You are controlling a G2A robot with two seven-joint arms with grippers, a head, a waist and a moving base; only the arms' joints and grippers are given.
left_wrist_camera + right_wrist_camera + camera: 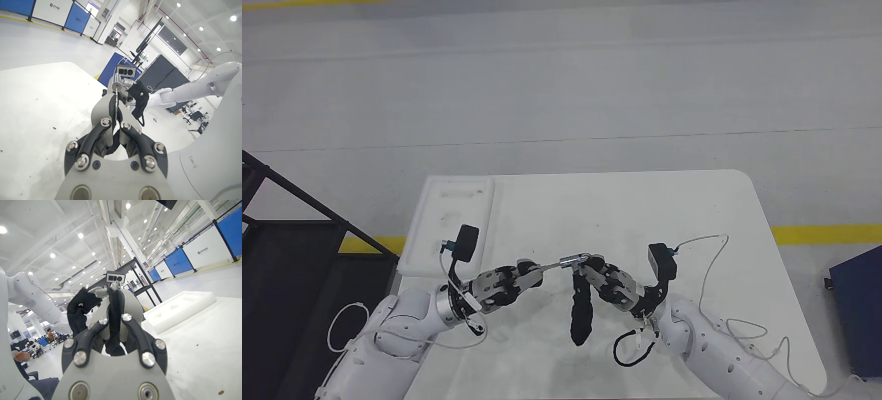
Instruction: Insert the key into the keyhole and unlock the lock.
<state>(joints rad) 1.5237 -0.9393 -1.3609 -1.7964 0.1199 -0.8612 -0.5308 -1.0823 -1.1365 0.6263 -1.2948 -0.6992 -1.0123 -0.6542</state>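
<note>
Both arms meet above the middle of the white table (692,220). My left gripper (115,103) is shut on the flat metal key (116,108), whose tip sits at the keyhole of the silver lock (116,86). In the top view the lock (571,262) lies level between the left gripper (532,270) and the right gripper (591,268). My right gripper (114,292) is shut on the lock's far end, where a black fabric strap (80,308) is attached. The strap (581,312) hangs down from the lock. How deep the key sits is hidden.
A white foam tray (457,225) with shaped recesses lies at the table's back left corner, also in the right wrist view (181,308). A black metal rack (282,250) stands left of the table. Small dark crumbs dot the tabletop (54,128).
</note>
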